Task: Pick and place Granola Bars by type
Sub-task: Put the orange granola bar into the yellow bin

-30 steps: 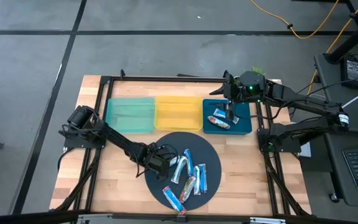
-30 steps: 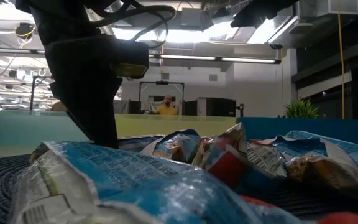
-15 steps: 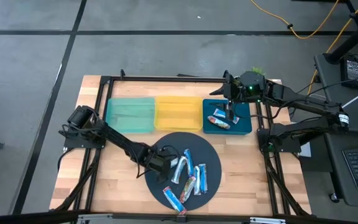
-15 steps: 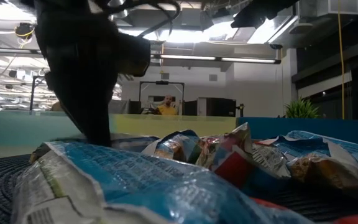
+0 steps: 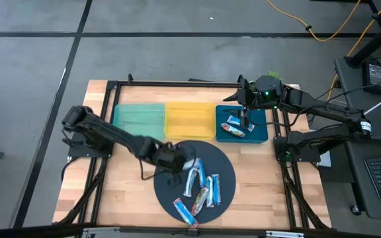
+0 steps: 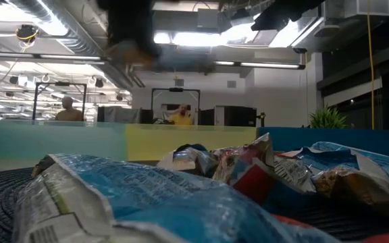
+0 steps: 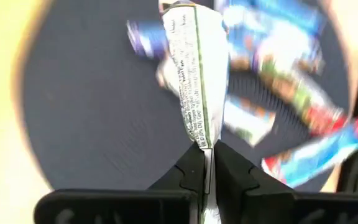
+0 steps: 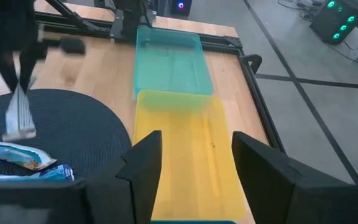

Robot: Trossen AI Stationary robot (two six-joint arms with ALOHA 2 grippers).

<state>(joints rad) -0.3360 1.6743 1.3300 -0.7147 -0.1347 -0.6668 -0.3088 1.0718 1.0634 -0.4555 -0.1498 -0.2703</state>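
Now, left gripper: pinched shut on the end of a silver-white bar, which hangs above the round dark mat.
Carry: keep the pinch firm and swing smoothly, since the wrapper dangles; likely bound for one of the trays beside the mat.
Right gripper: fingers apart, nothing between them, waiting over the blue tray, where two bars already lie.
Views: left wrist view shows the pinch; right wrist view shows the bar hanging clear of the mat; high view blurs both.

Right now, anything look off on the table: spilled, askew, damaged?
Nothing spilled or damaged. The granola bars lie in a loose, crisscrossed heap on the dark round mat, none off it. Left gripper holds a silver-white bar clear of the mat. Blue tray has two bars; teal tray and yellow tray have none.
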